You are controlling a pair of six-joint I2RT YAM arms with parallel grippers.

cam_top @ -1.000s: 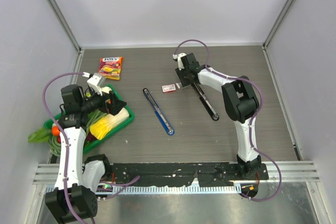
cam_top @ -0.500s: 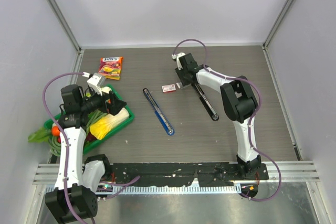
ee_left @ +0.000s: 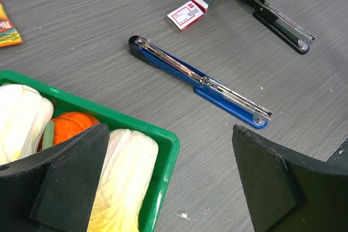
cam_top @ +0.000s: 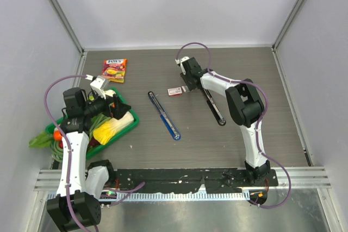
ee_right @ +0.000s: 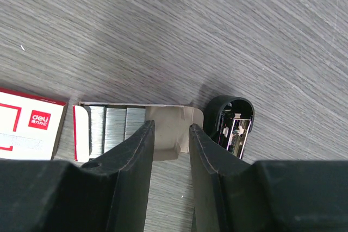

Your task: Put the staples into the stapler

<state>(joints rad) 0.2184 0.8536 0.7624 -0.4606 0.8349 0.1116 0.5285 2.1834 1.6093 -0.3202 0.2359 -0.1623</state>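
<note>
Top view: the right gripper (cam_top: 186, 84) is being held between the small box (cam_top: 174, 91) and the open black stapler (cam_top: 213, 106). Left wrist: the left gripper (ee_left: 168, 183) is being held wide over the green tray (ee_left: 163, 139). Right wrist: narrow, seemingly empty fingers (ee_right: 136, 150) are being poised beside the staples (ee_right: 114, 122) in the box's tray. They could be crumbled by a skewed pinch.

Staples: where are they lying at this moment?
In the right wrist view, the staples sit in the open tray of the red-and-white box, left of the black stapler, beside the right claw.
</note>
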